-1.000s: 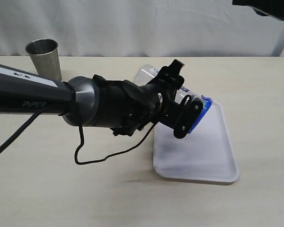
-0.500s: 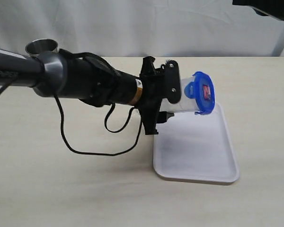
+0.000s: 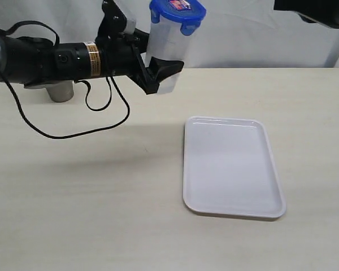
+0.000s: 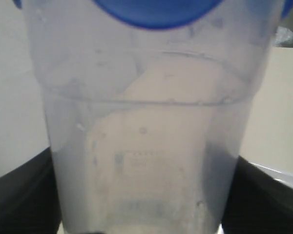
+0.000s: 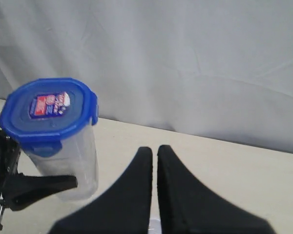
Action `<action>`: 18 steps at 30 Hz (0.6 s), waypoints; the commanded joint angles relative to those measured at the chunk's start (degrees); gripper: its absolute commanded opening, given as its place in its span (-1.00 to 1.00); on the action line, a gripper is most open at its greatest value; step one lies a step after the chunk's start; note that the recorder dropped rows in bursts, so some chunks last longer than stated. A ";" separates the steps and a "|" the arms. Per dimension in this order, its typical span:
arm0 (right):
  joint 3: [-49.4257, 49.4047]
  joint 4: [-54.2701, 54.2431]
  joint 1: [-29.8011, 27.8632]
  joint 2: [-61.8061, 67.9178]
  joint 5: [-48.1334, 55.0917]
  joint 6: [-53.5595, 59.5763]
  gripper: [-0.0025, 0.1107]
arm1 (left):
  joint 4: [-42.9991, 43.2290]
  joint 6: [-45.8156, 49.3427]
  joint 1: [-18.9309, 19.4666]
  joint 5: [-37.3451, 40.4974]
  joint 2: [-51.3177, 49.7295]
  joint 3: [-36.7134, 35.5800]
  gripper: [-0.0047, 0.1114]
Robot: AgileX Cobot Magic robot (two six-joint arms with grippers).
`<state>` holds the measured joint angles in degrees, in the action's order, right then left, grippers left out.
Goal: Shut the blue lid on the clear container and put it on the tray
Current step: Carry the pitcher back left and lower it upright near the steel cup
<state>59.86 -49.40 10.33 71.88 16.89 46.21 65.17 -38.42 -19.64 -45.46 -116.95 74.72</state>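
The clear container (image 3: 167, 49) is held upright in the air above the back of the table, left of the tray, with the blue lid (image 3: 177, 8) seated on its rim. My left gripper (image 3: 158, 69) is shut on its lower body; in the left wrist view the container (image 4: 146, 146) fills the space between the black fingers (image 4: 19, 195), under the lid (image 4: 156, 12). The white tray (image 3: 231, 213) lies flat on the table with nothing on it. My right gripper (image 5: 155, 151) is shut on nothing, apart from the container (image 5: 75, 163) and its lid (image 5: 46, 109).
A grey steel cup (image 3: 60, 94) stands at the back left, mostly hidden behind the left arm. A black cable (image 3: 73, 134) hangs from that arm toward the tabletop. Part of the right arm (image 3: 319, 11) shows at the top right. A white curtain backs the table.
The left arm has swung up and to the left with the container. The container went from tilted low over the tray to upright and high, off to the tray's left.
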 commanded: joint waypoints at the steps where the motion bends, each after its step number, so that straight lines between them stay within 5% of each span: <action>1: -0.22 -0.12 -0.19 2.22 -0.50 0.50 -0.88 | -8.04 5.41 1.78 -5.67 -1.76 0.37 -0.92; 9: -0.22 -0.93 -0.19 3.26 -0.76 0.62 -0.88 | -22.61 18.36 2.62 -8.51 -10.89 0.37 -0.92; 18: -0.22 -0.93 -0.19 3.26 -1.74 0.62 -0.88 | -27.08 17.02 4.84 -13.94 -16.85 0.37 -0.92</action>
<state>59.86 -50.24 10.33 75.10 16.07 46.21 40.95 -20.75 -15.35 -57.53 -132.64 74.72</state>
